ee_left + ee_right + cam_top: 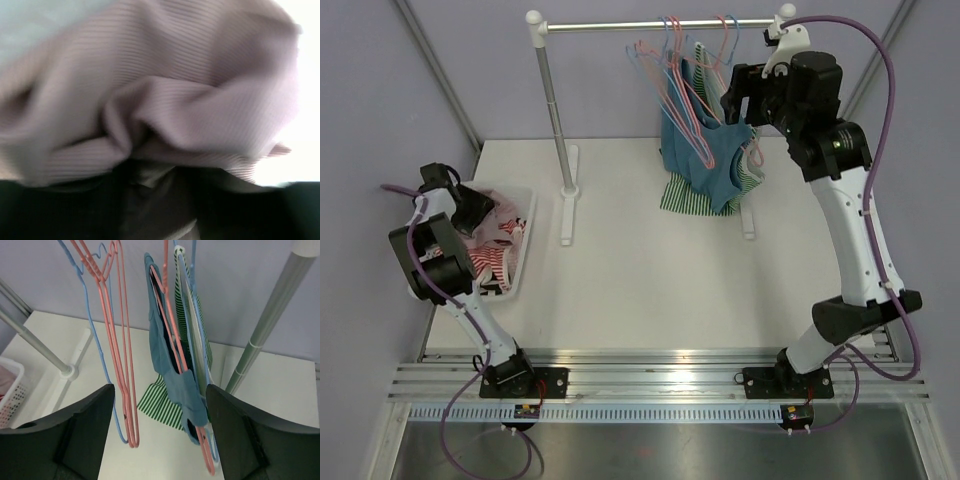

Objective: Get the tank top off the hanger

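My right claw, spread wide, faced the teal tank top hanging limp from a pink hanger on the rail; soft, light cloth, I judged, best pinched at its strap.

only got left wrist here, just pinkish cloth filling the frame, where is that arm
Observer: The left gripper is at the white basket of clothes, far left.
Operator: and the right arm
Observer: It is raised near the rail, and the right gripper is open.
Operator: any top on the rail
Observer: Yes, a blue tank top hangs there, right in front of that gripper.
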{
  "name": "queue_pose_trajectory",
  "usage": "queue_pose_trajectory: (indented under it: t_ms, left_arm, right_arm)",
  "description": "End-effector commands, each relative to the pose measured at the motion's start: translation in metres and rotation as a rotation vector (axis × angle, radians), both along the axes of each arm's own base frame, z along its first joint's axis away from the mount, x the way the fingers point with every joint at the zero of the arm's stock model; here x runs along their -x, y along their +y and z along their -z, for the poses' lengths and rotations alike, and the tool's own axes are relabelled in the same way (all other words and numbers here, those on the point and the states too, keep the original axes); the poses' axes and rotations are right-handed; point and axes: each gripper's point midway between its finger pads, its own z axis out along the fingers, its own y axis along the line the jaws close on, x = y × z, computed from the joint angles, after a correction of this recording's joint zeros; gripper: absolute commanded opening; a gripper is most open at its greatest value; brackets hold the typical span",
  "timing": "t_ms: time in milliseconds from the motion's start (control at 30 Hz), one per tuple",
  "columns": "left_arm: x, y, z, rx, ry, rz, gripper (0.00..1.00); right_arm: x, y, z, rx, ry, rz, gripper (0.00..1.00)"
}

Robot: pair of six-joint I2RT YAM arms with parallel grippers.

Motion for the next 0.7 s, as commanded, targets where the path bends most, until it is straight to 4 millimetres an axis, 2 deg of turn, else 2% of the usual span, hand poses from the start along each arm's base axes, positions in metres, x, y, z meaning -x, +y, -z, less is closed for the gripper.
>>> queue_pose_trajectory:
  t_ms: [0, 33, 67, 100, 167, 267, 300, 333, 400, 433, 667]
  left_arm:
    - [0.004, -0.010, -0.013, 0.028, -0.045, -0.001, 0.77]
    - [0.006, -0.016, -0.019, 0.025, -0.057, 0.010, 0.85]
    - [0.005, -0.018, -0.037, 0.013, -0.101, 0.014, 0.89]
    - [0.003, -0.023, -0.048, 0.011, -0.134, 0.027, 0.99]
    - [0.006, -0.026, -0.072, -0.008, -0.184, 0.028, 0.99]
    - [0.010, -0.028, -0.096, -0.030, -0.229, 0.034, 0.99]
    - [0.012, -0.030, -0.110, -0.044, -0.257, 0.041, 0.99]
    - [0.014, -0.030, -0.116, -0.054, -0.267, 0.045, 0.99]
    - [0.017, -0.034, -0.136, -0.067, -0.309, 0.068, 0.99]
    - [0.017, -0.036, -0.141, -0.070, -0.320, 0.081, 0.99]
    - [0.034, -0.055, -0.191, -0.113, -0.425, 0.175, 0.99]
  right_arm:
    - [-0.014, 0.004, 0.011, 0.084, 0.031, -0.077, 0.79]
    - [-0.025, 0.007, 0.010, 0.095, 0.026, -0.081, 0.77]
    - [-0.029, 0.007, 0.011, 0.115, 0.025, -0.083, 0.75]
    - [-0.036, 0.008, 0.010, 0.125, 0.023, -0.086, 0.74]
    - [-0.042, 0.011, 0.012, 0.146, 0.020, -0.103, 0.69]
    - [-0.054, 0.015, 0.018, 0.166, 0.025, -0.117, 0.65]
    - [-0.055, 0.014, 0.015, 0.169, 0.018, -0.116, 0.62]
    - [-0.062, 0.016, 0.025, 0.180, 0.040, -0.118, 0.62]
    - [-0.069, 0.015, 0.029, 0.193, 0.038, -0.112, 0.60]
    - [-0.074, 0.017, 0.036, 0.197, 0.050, -0.115, 0.59]
    - [-0.094, 0.020, 0.047, 0.230, 0.047, -0.120, 0.55]
